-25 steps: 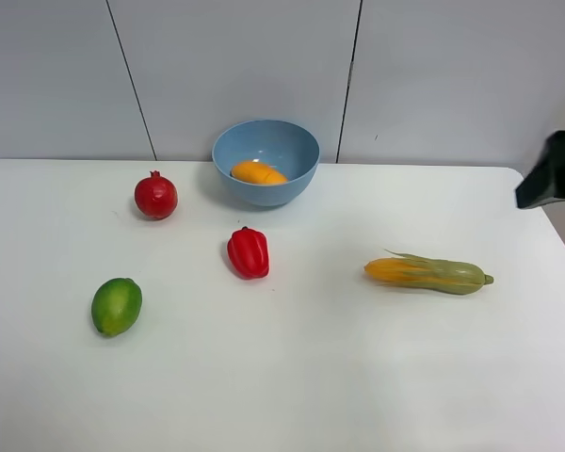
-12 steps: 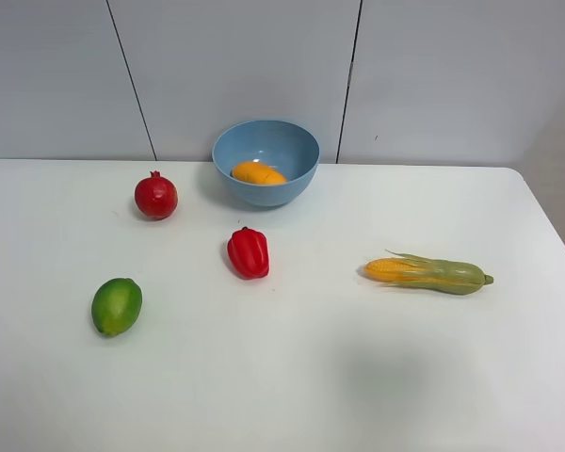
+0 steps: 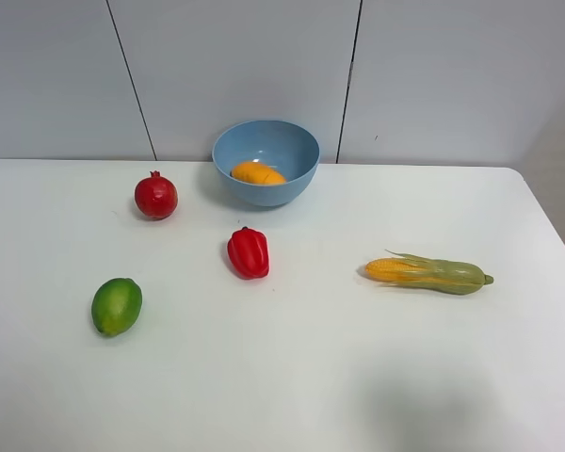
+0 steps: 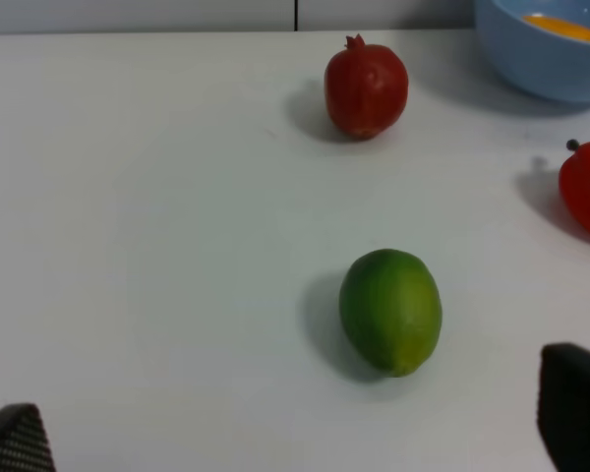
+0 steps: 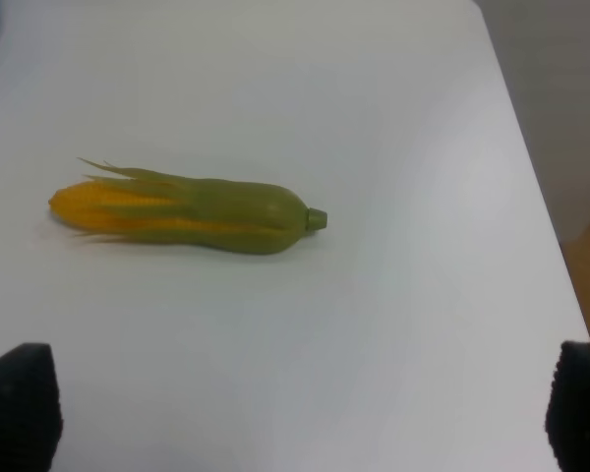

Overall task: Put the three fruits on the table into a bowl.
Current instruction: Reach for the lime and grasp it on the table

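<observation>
Mango point(image 3: 257, 173) alone in blue bowl point(image 3: 297, 141)

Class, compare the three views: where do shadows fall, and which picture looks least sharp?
Exterior high view: even, diffuse light, only faint shadows beside the pomegranate and lime, plus a broad grey patch on the table near the front edge. Left wrist view: lime sharp, soft shadow hugging it. Right wrist view: softest, the corn cob slightly blurred.

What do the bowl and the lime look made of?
Bowl: probably plastic; flat light-blue colour, smooth wall, soft pale highlight inside. Lime: possibly a plastic or foam replica; smooth, even green skin fading yellowish at one end, dull sheen, no pores visible. Real fruit cannot be ruled out.
</observation>
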Robot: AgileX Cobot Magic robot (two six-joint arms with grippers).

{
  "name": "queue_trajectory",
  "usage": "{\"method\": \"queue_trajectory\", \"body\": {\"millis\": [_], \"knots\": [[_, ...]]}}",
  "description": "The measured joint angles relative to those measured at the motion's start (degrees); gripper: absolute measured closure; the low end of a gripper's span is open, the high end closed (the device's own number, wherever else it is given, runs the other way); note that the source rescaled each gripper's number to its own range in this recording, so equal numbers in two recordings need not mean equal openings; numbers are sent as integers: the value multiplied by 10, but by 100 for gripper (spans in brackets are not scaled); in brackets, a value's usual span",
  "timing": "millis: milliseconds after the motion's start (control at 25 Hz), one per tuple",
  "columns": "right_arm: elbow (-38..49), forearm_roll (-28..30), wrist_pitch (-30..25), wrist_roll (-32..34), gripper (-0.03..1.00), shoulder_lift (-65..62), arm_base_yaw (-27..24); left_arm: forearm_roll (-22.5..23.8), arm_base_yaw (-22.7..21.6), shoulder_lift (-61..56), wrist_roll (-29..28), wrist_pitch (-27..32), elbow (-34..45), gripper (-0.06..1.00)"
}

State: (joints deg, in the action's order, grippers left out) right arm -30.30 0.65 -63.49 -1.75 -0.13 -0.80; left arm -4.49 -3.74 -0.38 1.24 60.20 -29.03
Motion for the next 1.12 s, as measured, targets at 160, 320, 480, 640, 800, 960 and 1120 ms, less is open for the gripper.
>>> {"method": "queue_trajectory", "body": {"millis": [160, 320, 480, 640, 800, 960, 1120], "knots": [[2, 0, 1, 6, -3, 0, 0, 0, 0, 0, 0, 0, 0, -6], [14, -1, 16, 17, -3, 0, 0, 0, 0, 0, 0, 0, 0, -6], [14, -1, 17, 17, -3, 0, 0, 0, 0, 0, 0, 0, 0, -6], [14, -1, 21, 17, -3, 0, 0, 0, 0, 0, 0, 0, 0, -6], [14, -1, 23, 17, -3, 0, 0, 0, 0, 0, 0, 0, 0, -6], [14, -1, 23, 17, -3, 0, 0, 0, 0, 0, 0, 0, 0, -6], [14, -1, 23, 17, -3, 0, 0, 0, 0, 0, 0, 0, 0, -6]]}}
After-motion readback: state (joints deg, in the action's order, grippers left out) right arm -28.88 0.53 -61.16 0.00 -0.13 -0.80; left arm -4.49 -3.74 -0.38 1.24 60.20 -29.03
